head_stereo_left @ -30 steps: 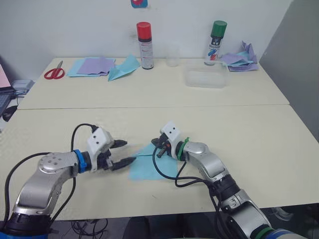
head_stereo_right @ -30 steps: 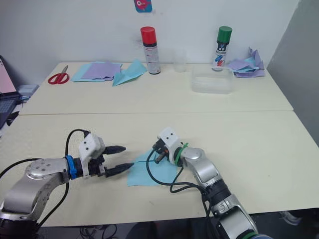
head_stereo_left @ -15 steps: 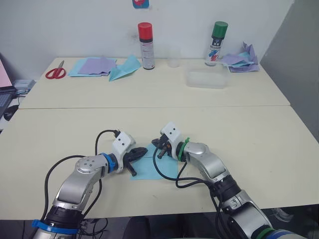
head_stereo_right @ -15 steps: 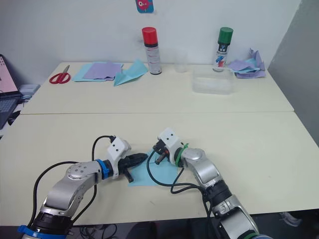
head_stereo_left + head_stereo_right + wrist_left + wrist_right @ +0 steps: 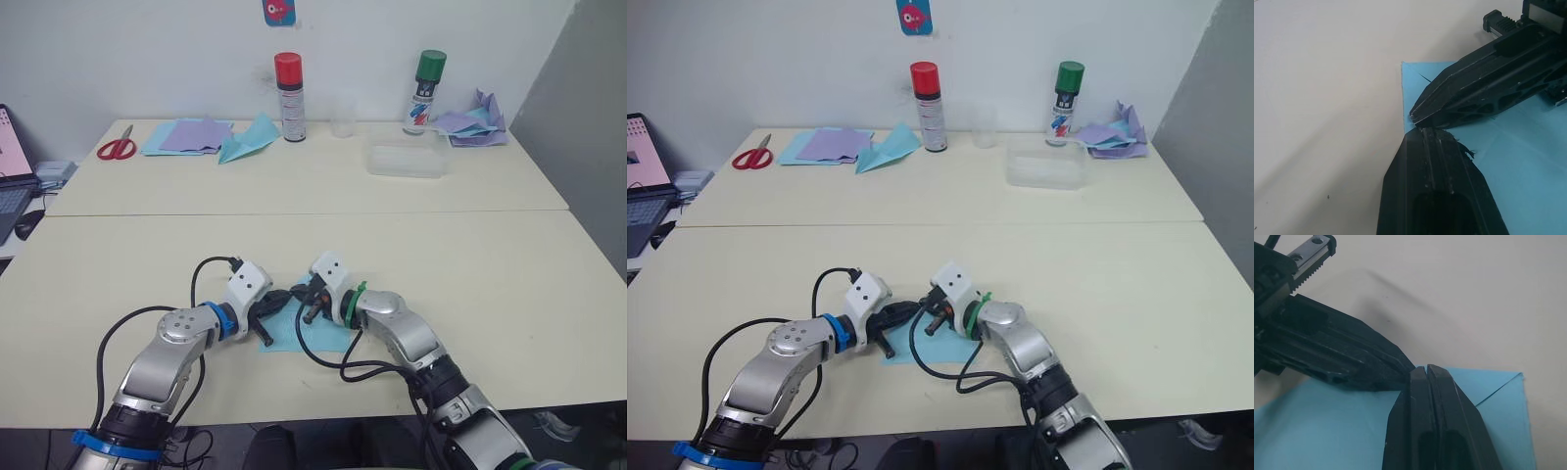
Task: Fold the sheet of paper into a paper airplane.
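Note:
The sheet of paper (image 5: 279, 338) is sky-blue and lies flat on the near table, with one corner folded over (image 5: 1503, 387). My left gripper (image 5: 1422, 131) is shut, its tip at the paper's left edge. My right gripper (image 5: 1424, 368) is shut too, its tip resting on the paper's edge. In the eye views the left gripper (image 5: 279, 298) and the right gripper (image 5: 308, 300) meet tip to tip over the sheet's far part. I cannot tell whether either tip pinches the paper or only touches it. No finished paper airplane is on the near table.
On the far table stand a red spray can (image 5: 288, 83), a green spray can (image 5: 425, 78), a clear cup (image 5: 341, 117) and a clear container (image 5: 408, 159). Scissors (image 5: 116, 147), lilac sheets (image 5: 191, 135) and a teal dart (image 5: 247, 139) lie at the far left, crumpled papers (image 5: 472, 117) at the far right.
My left gripper swung right from beside the sheet to its edge and went from open to shut, ending tip to tip with the right gripper. The right gripper moved a little to the left. The camera shifted a little.

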